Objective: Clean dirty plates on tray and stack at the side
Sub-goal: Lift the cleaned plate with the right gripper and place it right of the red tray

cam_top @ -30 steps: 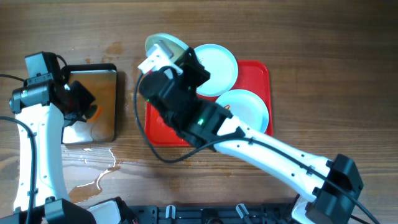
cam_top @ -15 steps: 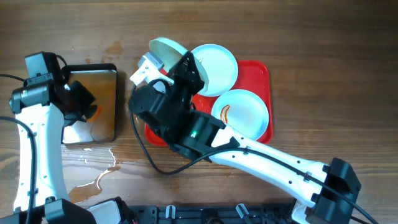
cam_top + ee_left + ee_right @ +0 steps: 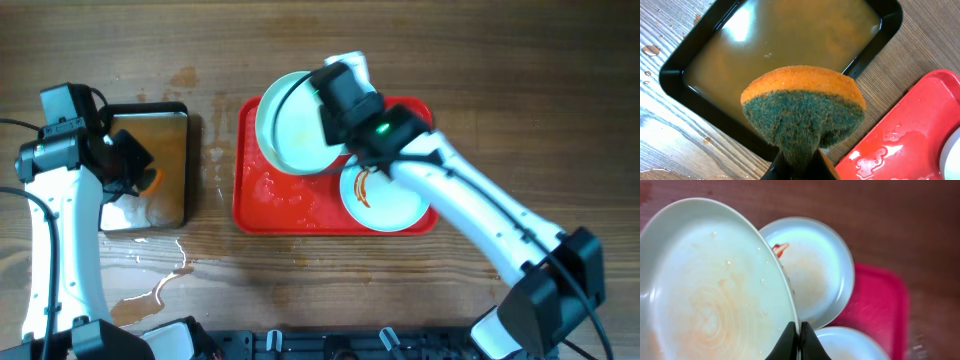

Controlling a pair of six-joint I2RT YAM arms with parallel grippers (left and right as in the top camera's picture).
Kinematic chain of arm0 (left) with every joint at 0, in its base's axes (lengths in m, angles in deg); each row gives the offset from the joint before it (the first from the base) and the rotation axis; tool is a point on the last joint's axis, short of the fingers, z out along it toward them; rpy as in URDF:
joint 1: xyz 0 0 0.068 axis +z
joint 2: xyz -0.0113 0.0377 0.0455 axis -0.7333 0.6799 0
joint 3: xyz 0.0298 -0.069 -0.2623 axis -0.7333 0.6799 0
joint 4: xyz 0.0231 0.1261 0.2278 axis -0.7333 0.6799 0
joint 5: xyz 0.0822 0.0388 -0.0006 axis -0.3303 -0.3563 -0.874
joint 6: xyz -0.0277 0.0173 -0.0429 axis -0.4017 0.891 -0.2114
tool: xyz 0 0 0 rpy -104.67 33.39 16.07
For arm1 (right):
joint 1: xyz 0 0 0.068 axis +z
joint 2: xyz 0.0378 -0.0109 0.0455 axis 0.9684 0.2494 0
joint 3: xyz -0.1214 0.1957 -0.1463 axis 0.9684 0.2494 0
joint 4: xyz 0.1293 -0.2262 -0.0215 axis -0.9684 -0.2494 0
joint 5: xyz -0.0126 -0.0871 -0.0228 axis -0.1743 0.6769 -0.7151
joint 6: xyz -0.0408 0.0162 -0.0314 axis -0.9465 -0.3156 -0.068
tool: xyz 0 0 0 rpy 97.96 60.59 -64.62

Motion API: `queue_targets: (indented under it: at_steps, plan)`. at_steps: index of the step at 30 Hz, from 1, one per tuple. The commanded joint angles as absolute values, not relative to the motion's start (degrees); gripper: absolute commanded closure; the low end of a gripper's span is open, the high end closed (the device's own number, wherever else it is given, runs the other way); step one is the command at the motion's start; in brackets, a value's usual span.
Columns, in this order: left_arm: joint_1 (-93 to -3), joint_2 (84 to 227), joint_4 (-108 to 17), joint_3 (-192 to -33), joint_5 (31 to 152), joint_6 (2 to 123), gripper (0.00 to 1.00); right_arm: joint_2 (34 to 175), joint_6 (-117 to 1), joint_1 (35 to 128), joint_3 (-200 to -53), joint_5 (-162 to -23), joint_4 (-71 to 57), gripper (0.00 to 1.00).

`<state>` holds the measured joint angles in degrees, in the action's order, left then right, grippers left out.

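Red tray (image 3: 270,205), overhead: lay on the wooden table, its bare left part wet and glistening; counted one
Held plate (image 3: 290,125), overhead: hung tilted above the tray's upper left, pinched at the rim by the right gripper (image 3: 335,90)
Streaked plate (image 3: 390,195), overhead: sat flat on the tray's lower right, with an orange-brown mark near its left edge
Left gripper (image 3: 135,170), overhead: hovered over the pan (image 3: 150,108), well apart from the tray; counted one pan and one puddle (image 3: 150,285) on the wood
Sponge (image 3: 802,115), left wrist: squeezed between jaws pressed together, green scouring face forward, orange foam behind; counted one
Pan (image 3: 670,75), left wrist: black-rimmed, filled with murky brown water
Plates, right wrist: counted three; the held plate (image 3: 715,285) faintly smeared orange, the streaked plate (image 3: 815,275) behind it, a lowest plate (image 3: 855,347) partly cut off
Right jaws, right wrist: closed on the held plate's rim, one finger on each face
Handling: judged stiff, light, slick while wet, and breakable if dropped; best taken at the rim, thin edge between the fingers
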<state>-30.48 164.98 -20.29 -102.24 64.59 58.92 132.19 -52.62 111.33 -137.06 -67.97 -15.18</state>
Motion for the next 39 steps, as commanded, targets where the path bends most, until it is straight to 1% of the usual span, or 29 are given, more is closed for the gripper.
queue_targets:
  at_steps: [1, 3, 5, 6, 8, 11, 13, 15, 17, 28, 29, 30, 31, 32, 33, 34, 36, 39]
  plan:
    - [-30.1, 165.0, -20.2, -101.9, 65.3, 59.6, 0.96, 128.2, -47.4, 99.6, -137.1, -92.1, -15.1, 0.96]
    - [-30.1, 165.0, -20.2, -101.9, 65.3, 59.6, 0.96, 128.3, -47.5, 92.3, -137.1, -99.7, -15.7, 0.96]
    - [-30.1, 165.0, -20.2, -101.9, 65.3, 59.6, 0.96, 128.6, -47.5, 85.3, -137.1, -102.8, -17.6, 0.96]
    - [-30.1, 165.0, -20.0, -101.9, 65.3, 59.6, 0.96, 128.8, -47.6, 80.2, -137.1, -102.9, -19.5, 0.95]
    - [-30.1, 165.0, -20.0, -101.9, 65.3, 59.6, 0.96, 129.2, -47.9, 73.7, -137.1, -102.9, -21.6, 0.96]
    - [-30.1, 165.0, -20.1, -101.9, 65.3, 59.6, 0.96, 130.0, -49.6, 65.6, -137.1, -102.7, -23.3, 0.96]
    - [-30.1, 165.0, -20.0, -101.9, 65.3, 59.6, 0.96, 131.1, -49.6, 60.6, -137.0, -98.3, -24.9, 0.96]
    - [-30.1, 165.0, -20.0, -101.9, 65.3, 59.6, 0.96, 132.1, -49.2, 57.7, -137.0, -91.9, -26.4, 0.96]
    - [-30.1, 165.0, -20.0, -101.9, 65.3, 59.6, 0.96, 133.3, -49.2, 55.7, -137.0, -88.8, -26.7, 0.96]
    - [-30.1, 165.0, -20.0, -101.9, 65.3, 59.6, 0.96, 142.9, -48.9, 54.7, -137.0, -87.0, -24.9, 0.96]
    - [-30.1, 165.0, -20.0, -101.9, 65.3, 59.6, 0.96, 143.9, -48.9, 54.7, -137.0, -87.2, -25.2, 0.94]
    - [-30.1, 165.0, -19.9, -101.9, 65.3, 59.6, 0.96, 144.8, -48.9, 54.7, -137.0, -87.5, -25.4, 0.88]
    - [-30.1, 165.0, -19.9, -101.9, 65.3, 59.6, 0.96, 145.5, -48.9, 54.7, -137.0, -87.8, -25.7, 0.69]
    - [-30.1, 165.0, -19.8, -101.9, 65.3, 59.6, 0.96, 145.9, -48.9, 54.7, -137.0, -87.9, -26.2, 0.57]
    - [-30.1, 165.0, -19.8, -101.9, 65.3, 59.6, 0.96, 146.0, -49.0, 54.7, -137.0, -88.8, -26.7, 0.49]
    - [-30.1, 165.0, -19.8, -101.9, 65.3, 59.6, 0.96, 145.8, -49.4, 54.8, -137.0, -90.0, -27.1, 0.44]
    - [-30.1, 165.0, -19.9, -101.9, 65.3, 59.6, 0.96, 145.0, -50.2, 54.9, -137.2, -92.3, -28.1, 0.41]
    - [-30.1, 165.0, -19.9, -101.9, 65.3, 59.6, 0.96, 142.4, -54.8, 55.9, -137.6, -99.7, -29.1, 0.41]
